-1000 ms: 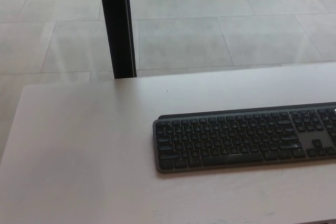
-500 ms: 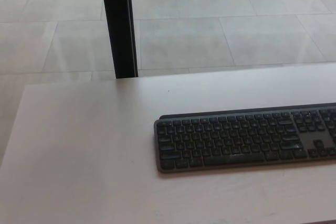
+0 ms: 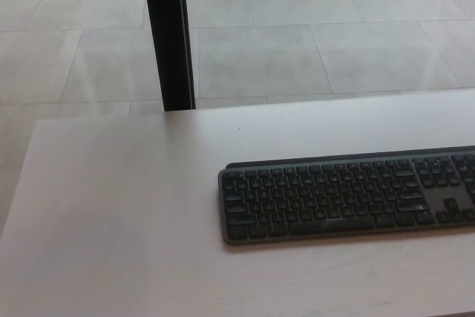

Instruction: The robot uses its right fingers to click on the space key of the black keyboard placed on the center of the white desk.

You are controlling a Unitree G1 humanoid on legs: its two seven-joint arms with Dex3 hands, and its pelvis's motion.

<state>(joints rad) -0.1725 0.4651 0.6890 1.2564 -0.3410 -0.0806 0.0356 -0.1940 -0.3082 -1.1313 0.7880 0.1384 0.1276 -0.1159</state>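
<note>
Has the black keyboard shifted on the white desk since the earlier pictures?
No. The keyboard keeps its place relative to the desk edge and the black post; only the camera nudged slightly.

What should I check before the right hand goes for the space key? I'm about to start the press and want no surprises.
1. Keyboard lies flat on the white desk: ok.
2. Space key is visible and uncovered in the front row: ok.
3. Whole keyboard in the head view: not ok; its right end is cut off by the picture's edge.
4. Right hand in view for guiding the press: not ok; no hand shows.
5. Desk in front of the keyboard free of anything in the hand's way: ok for the part that shows.
6. Black post beyond the desk stands away from the keyboard: ok.
</note>
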